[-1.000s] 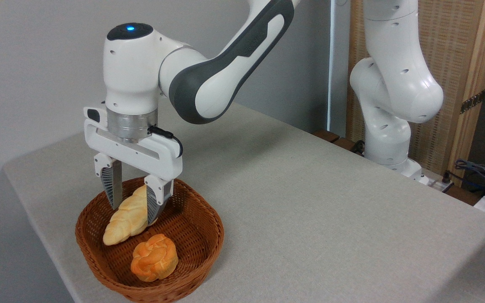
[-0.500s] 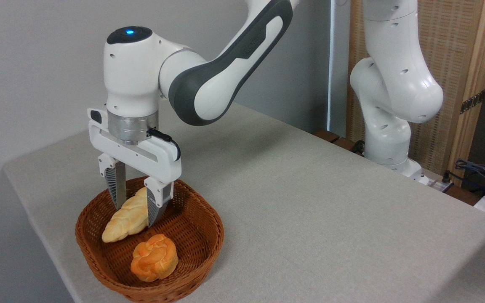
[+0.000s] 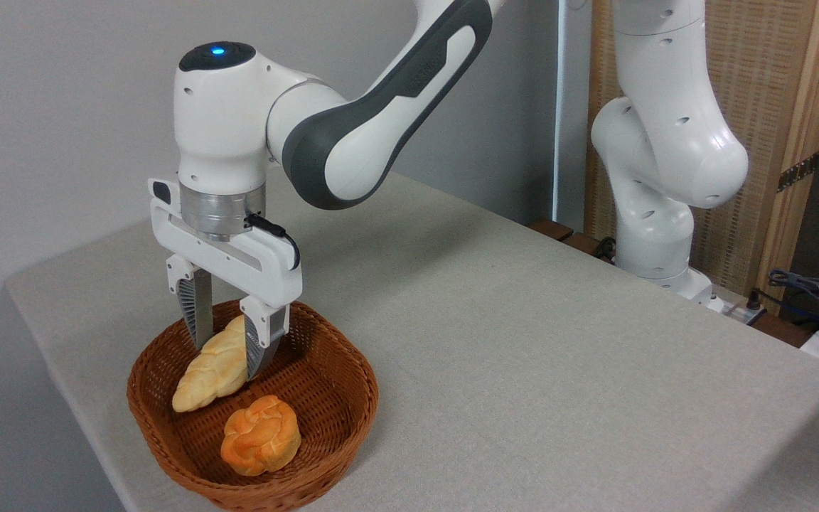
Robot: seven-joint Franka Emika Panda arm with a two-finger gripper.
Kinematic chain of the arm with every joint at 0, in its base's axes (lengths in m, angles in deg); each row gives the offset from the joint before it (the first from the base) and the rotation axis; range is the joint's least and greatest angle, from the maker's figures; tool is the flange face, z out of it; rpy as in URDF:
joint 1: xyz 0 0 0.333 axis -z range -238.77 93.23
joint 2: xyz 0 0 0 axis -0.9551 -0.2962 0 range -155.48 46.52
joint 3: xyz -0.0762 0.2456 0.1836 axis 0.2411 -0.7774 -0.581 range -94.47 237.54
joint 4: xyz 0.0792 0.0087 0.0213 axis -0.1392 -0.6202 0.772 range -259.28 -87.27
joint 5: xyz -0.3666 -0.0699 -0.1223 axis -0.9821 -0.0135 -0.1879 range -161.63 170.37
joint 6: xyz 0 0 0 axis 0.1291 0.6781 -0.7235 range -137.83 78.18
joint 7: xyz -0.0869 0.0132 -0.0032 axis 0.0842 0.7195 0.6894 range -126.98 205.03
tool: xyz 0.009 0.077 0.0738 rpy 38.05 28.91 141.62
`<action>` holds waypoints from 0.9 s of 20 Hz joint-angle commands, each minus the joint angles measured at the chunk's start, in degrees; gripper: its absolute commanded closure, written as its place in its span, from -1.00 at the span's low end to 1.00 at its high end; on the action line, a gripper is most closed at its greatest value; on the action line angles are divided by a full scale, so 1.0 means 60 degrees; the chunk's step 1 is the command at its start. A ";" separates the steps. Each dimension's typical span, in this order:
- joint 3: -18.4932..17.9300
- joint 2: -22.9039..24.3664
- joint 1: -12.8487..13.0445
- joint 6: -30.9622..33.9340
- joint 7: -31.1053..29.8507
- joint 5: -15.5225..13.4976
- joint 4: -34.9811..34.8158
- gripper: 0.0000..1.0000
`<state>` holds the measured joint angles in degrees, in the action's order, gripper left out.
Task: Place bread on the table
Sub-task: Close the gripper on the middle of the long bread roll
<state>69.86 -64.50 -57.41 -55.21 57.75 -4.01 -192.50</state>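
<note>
The bread (image 3: 212,368), a long pale golden twisted loaf, lies inside the brown woven basket (image 3: 342,405) at the near left of the table (image 3: 537,355). It slants from a lower near-left end, which points toward the basket's left wall, up to a far-right end hidden behind the gripper. The gripper (image 3: 228,359) reaches straight down into the basket with one finger on either side of the loaf's upper half: the left finger (image 3: 196,316) stands just at the loaf's far-left edge, the right finger (image 3: 260,341) overlaps its near-right side. The jaws are open around the loaf and do not grip it, while its low end looks to rest near the basket floor; whether it touches there cannot be told.

Just nearer in the same basket sits a small round orange knotted bun (image 3: 261,434), close to the loaf's lower end but apart from the fingers. The basket stands on the grey-beige tabletop close to its near left edge. The white and grey arm (image 3: 352,121) rises from the gripper up and to the right, out of the top of the picture; its base column (image 3: 655,213) stands at the far right edge of the table, in front of a wooden woven screen (image 3: 758,107)
</note>
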 commanded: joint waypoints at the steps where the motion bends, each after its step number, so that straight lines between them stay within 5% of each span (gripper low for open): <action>1: 0.0016 0.0089 0.0019 0.0165 0.0146 0.0545 -0.0019 -1.00; 15: 0.0045 -0.0014 0.0107 0.0326 0.0483 0.0752 -0.0034 -0.99; 18: 0.0045 0.0001 0.0107 0.0326 0.0542 0.0752 -0.0019 -0.53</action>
<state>70.40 -64.91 -57.01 -54.14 60.03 -0.12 -192.72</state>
